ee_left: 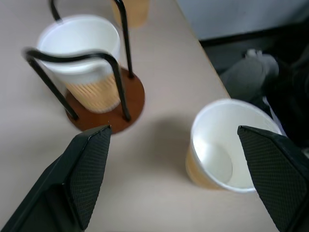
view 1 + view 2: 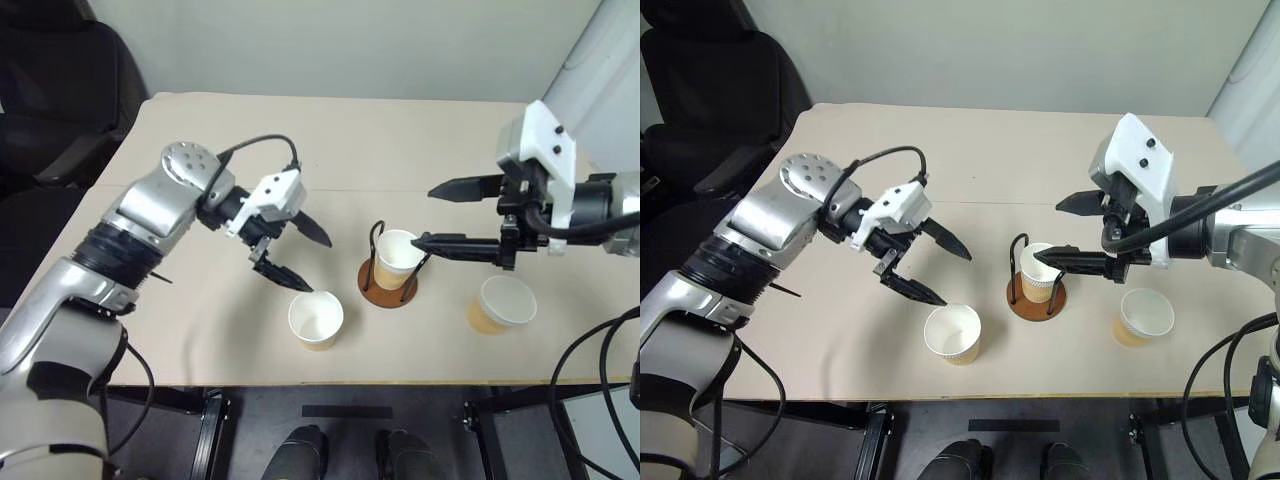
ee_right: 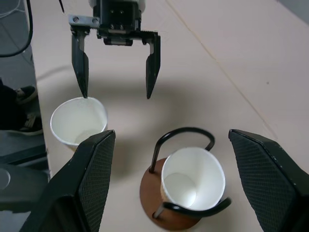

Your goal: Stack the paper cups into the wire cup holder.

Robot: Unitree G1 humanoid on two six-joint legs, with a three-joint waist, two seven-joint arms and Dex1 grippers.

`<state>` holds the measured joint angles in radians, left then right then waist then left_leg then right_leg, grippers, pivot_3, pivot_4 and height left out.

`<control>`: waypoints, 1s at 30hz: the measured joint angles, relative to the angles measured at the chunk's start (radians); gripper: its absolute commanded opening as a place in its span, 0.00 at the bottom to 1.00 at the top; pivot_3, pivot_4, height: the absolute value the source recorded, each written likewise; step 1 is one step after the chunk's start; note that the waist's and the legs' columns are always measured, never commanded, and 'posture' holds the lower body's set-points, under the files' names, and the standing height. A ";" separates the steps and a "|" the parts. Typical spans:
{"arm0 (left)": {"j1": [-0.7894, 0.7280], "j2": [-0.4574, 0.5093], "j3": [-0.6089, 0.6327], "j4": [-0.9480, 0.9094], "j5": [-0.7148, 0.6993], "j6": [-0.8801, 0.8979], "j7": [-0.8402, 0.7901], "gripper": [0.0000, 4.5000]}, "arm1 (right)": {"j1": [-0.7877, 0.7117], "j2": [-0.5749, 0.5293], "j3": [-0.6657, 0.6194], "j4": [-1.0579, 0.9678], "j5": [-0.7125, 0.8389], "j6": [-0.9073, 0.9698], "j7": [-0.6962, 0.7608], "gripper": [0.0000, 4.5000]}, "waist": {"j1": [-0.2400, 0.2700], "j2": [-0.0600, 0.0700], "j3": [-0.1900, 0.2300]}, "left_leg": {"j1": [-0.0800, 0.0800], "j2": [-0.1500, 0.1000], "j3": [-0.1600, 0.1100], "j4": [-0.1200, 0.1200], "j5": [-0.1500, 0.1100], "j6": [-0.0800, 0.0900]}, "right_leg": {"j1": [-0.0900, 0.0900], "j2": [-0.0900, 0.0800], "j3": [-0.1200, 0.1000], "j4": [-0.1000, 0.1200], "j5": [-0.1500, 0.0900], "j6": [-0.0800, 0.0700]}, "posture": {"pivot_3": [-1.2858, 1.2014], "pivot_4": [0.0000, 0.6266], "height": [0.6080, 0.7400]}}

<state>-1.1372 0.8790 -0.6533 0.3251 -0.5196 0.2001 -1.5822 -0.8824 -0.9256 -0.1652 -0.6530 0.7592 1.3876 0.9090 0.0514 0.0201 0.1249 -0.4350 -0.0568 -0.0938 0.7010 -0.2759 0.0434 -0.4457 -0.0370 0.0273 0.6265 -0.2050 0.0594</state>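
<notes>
One paper cup (image 2: 397, 256) already sits upright inside the wire cup holder (image 2: 388, 285), near the front middle of the tabletop (image 2: 330, 140), so the holder is ready to take the next one nested on top. My left hand (image 2: 300, 258) hangs spread wide and empty just above the loose cup (image 2: 316, 319) to the holder's left, with one fingertip close over its rim; I judge it is lined up there to take that cup next. My right hand (image 2: 433, 214) is also wide apart and holds nothing. It hovers over the holder, its lower finger reaching across the top of the seated cup, though I cannot tell whether it touches the rim. The third cup (image 2: 501, 305) stands upright to the holder's right, well apart from both hands, waiting its turn.

The tabletop is pale beige with a faint seam running across it. Beyond it is a plain light wall, with a dark chair (image 2: 55, 80) at the far left corner.
</notes>
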 measured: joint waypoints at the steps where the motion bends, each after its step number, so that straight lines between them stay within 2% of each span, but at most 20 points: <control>1: 0.006 0.000 -0.001 0.000 0.004 -0.007 0.000 1.00 | 0.008 -0.006 -0.007 -0.006 0.016 0.000 0.000 0.84 | 0.000 0.000 0.000 | 0.000 0.000 0.000 0.000 0.000 0.000 | 0.000 0.000 0.000 0.000 0.000 0.000 | 0.52 0.24 1.00; 7: 0.037 -0.009 0.003 0.014 0.068 -0.053 0.000 1.00 | 0.075 -0.093 -0.018 -0.023 0.064 -0.025 0.003 0.84 | 0.001 0.000 0.000 | 0.000 0.000 0.000 0.000 0.000 0.000 | 0.001 0.000 0.000 0.000 0.000 0.000 | 0.52 0.24 1.00; 12: 0.064 -0.054 0.014 0.029 0.111 -0.069 0.000 1.00 | 0.157 -0.190 -0.038 -0.020 0.071 -0.083 0.014 0.84 | 0.002 0.000 0.000 | 0.000 0.000 0.000 0.000 0.000 0.000 | 0.001 0.000 0.000 0.001 0.000 0.000 | 0.52 0.24 1.00; 22: 0.073 -0.135 0.051 0.041 0.160 -0.068 0.000 1.00 | 0.207 -0.232 -0.095 -0.022 0.103 -0.117 -0.008 0.84 | 0.002 0.000 0.000 | 0.000 0.000 0.001 0.000 0.000 0.000 | 0.001 -0.001 0.000 0.001 0.000 0.000 | 0.52 0.24 1.00; 25: 0.083 -0.137 0.051 0.040 0.160 -0.068 0.000 0.86 | 0.215 -0.238 -0.103 -0.024 0.116 -0.117 -0.019 0.85 | 0.002 0.000 0.000 | 0.000 0.000 0.001 0.000 0.000 0.000 | 0.001 -0.001 0.000 0.001 0.000 0.000 | 0.52 0.24 1.00; 30: 0.089 -0.097 0.009 0.015 0.152 -0.067 0.000 0.47 | 0.227 -0.257 -0.108 -0.023 0.134 -0.118 -0.036 0.85 | 0.002 0.000 0.000 | 0.000 0.000 0.000 0.000 0.000 0.000 | 0.001 -0.001 0.000 0.001 0.000 0.001 | 0.52 0.24 1.00</control>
<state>-1.0484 0.7823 -0.6447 0.3400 -0.3680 0.1335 -1.5825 -0.6558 -1.1825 -0.2727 -0.6759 0.8931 1.2697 0.8734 0.0537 0.0201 0.1248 -0.4347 -0.0569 -0.0933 0.7012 -0.2759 0.0434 -0.4451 -0.0377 0.0273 0.6275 -0.2048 0.0600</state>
